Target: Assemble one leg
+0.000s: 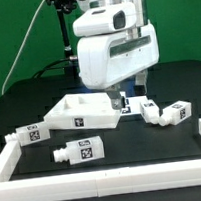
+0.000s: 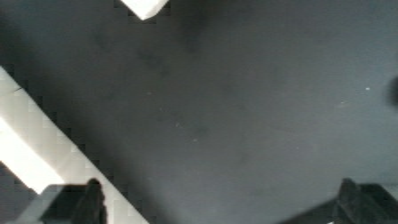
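Wrist view showed gripper spread wide, empty, above black table beside white rail. Only exterior view showed leg lying on side, nearer camera than tabletop; second leg toward exterior view's left, third leg toward its right

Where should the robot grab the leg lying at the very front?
Probably from straight above, pinching the leg by its blocky body, across the flat long sides. It lies on its side with nothing touching it, so both sides are free. The narrow round end, pointing to the exterior view's left, would slip more easily.
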Available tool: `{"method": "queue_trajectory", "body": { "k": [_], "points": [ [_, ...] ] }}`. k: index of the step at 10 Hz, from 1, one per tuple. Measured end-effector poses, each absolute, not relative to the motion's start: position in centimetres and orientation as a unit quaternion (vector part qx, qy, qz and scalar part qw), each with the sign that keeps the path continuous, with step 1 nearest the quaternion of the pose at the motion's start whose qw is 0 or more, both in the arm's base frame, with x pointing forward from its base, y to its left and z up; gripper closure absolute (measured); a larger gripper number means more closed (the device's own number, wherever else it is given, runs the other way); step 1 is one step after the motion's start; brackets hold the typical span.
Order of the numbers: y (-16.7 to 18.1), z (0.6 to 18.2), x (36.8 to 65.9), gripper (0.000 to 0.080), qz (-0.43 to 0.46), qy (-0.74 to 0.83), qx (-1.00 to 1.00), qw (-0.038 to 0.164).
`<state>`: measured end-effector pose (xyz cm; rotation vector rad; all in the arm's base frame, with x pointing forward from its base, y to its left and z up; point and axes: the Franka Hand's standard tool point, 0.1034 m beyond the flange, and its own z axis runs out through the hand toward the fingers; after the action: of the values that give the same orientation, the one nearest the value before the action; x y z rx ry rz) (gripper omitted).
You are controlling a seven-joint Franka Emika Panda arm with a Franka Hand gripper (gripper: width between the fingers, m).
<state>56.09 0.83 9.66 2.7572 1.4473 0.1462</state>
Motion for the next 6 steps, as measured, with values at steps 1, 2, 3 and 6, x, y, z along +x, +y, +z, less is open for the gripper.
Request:
{"method": "queue_trajectory", "body": {
  "k": [1,2,3,6],
  "points": [
    [0.6,9.7,55.9,0.015,0.048,0.462,0.885,0.013],
    [-0.6,10.2,54.9,0.015,0.052,0.454,0.889,0.02],
    [-2.5,11.0,53.1,0.015,0.05,0.428,0.902,0.025],
    [-5.5,10.4,49.5,0.015,0.018,0.347,0.938,0.013]
  ]
}}
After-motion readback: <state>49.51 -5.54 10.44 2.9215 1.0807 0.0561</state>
